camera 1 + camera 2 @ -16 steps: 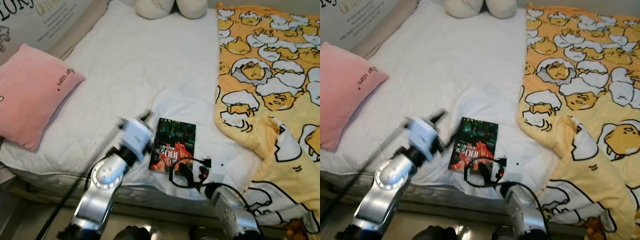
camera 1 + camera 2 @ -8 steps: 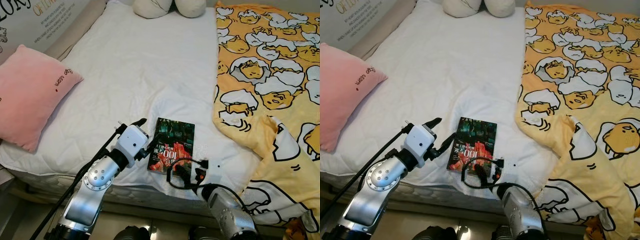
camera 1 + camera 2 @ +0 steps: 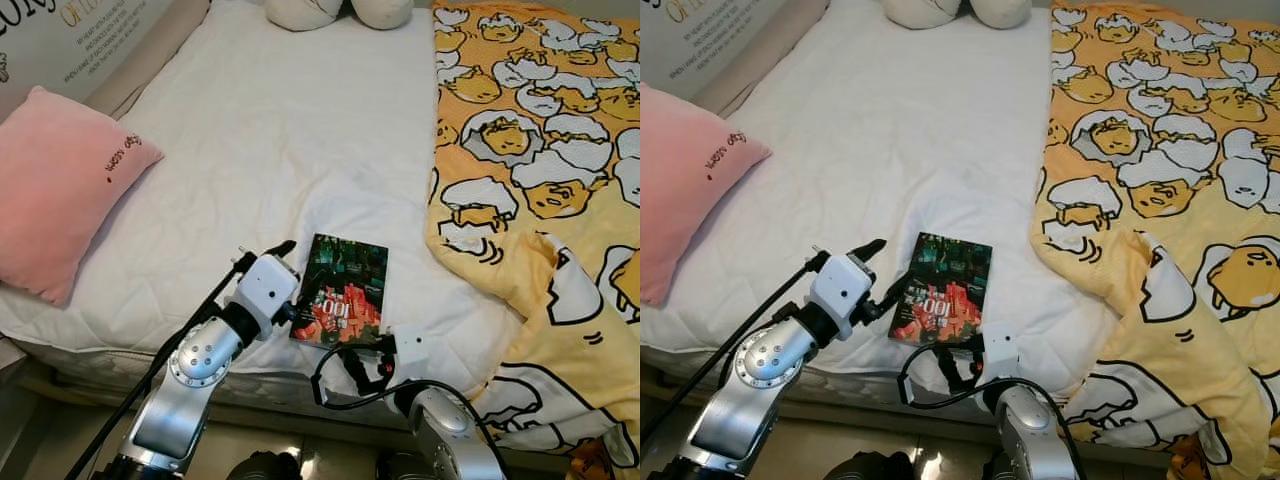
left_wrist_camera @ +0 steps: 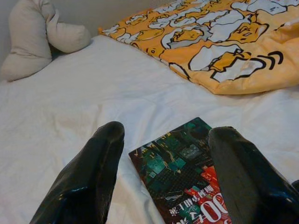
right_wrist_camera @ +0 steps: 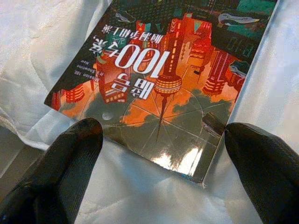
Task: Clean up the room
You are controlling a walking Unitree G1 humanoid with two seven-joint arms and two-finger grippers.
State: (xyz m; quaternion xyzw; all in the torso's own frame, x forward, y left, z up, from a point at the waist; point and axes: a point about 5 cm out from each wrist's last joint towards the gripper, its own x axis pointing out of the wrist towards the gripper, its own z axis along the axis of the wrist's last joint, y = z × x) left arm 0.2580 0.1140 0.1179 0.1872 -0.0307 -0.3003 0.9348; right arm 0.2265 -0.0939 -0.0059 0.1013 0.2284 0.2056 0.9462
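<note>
The left arm point(image 3: 190, 385) is reaching up from the lower left, its silver forearm angled forward and toward the right, a black cable trailing along it. Its white wrist block point(image 3: 263, 283) is leading into the left gripper point(image 4: 163, 175), whose two black fingers point(image 4: 86, 179) are standing spread wide apart. The right arm point(image 3: 450, 445) is rising from the bottom edge, bent forward, with a black cable looping beside its white wrist block point(image 3: 412, 347). The right gripper point(image 5: 159, 175) is tilted somewhat downward, its fingers point(image 5: 53, 179) parted widely, nothing caught between them
</note>
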